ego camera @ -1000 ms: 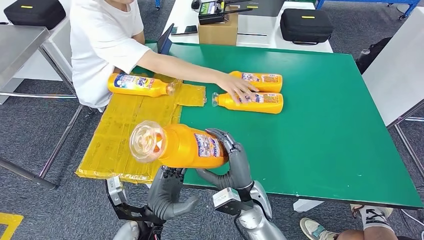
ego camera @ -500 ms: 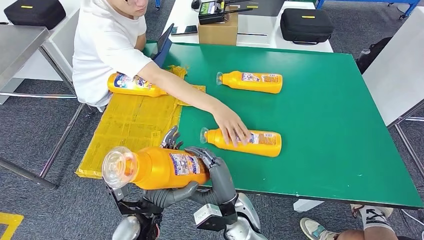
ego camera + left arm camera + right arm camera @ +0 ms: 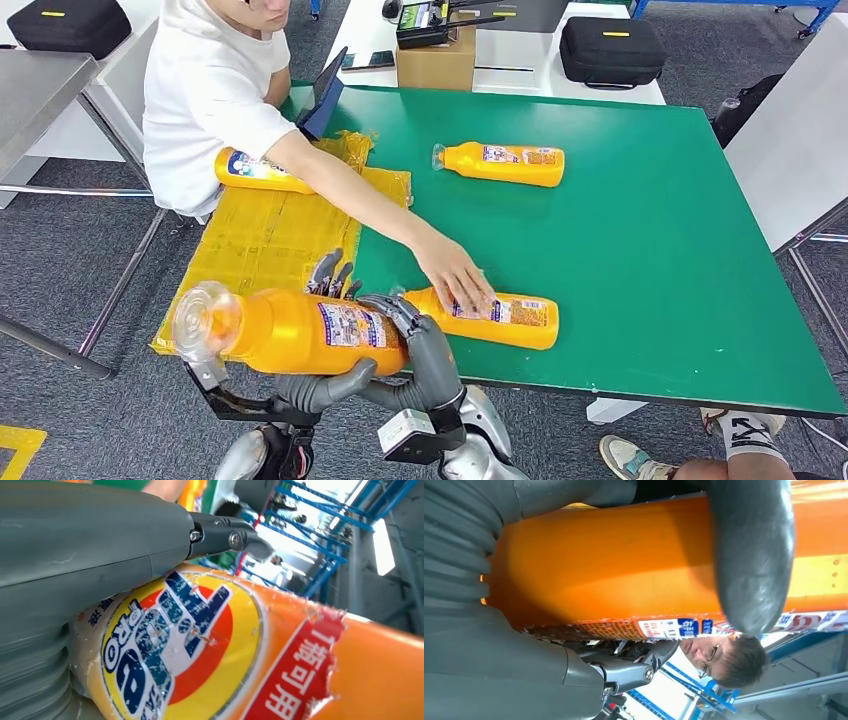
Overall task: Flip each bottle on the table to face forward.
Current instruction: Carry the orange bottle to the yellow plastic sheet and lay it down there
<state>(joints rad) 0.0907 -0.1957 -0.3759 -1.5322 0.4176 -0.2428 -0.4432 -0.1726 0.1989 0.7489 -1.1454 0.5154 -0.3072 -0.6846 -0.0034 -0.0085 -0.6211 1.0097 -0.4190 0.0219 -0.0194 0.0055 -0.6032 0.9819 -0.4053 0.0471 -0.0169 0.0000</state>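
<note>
I hold an orange bottle [image 3: 300, 335] level in front of my chest, off the table's front left corner, its clear cap [image 3: 203, 312] pointing left. My right hand [image 3: 428, 352] grips its base end, fingers over the top. My left hand [image 3: 330, 275] wraps it from below; only the fingertips show above it. The left wrist view has the bottle's front label [image 3: 175, 650] under my left hand [image 3: 100, 555]. In the right wrist view my right hand [image 3: 749, 555] lies across the bottle [image 3: 624, 580]. A person's hand [image 3: 455, 275] rests on a second bottle [image 3: 510, 320] lying near the table's front edge.
A third bottle [image 3: 505, 163] lies at the back of the green table [image 3: 680, 250]. A fourth bottle [image 3: 255, 170] lies on the yellow sheet [image 3: 260, 240] beside the seated person [image 3: 210, 90]. A cardboard box [image 3: 435, 60] and black cases stand beyond the table.
The bottle in my hands has moved left and a little lower. The person slid the second bottle nearer the front edge and still has a hand on it.
</note>
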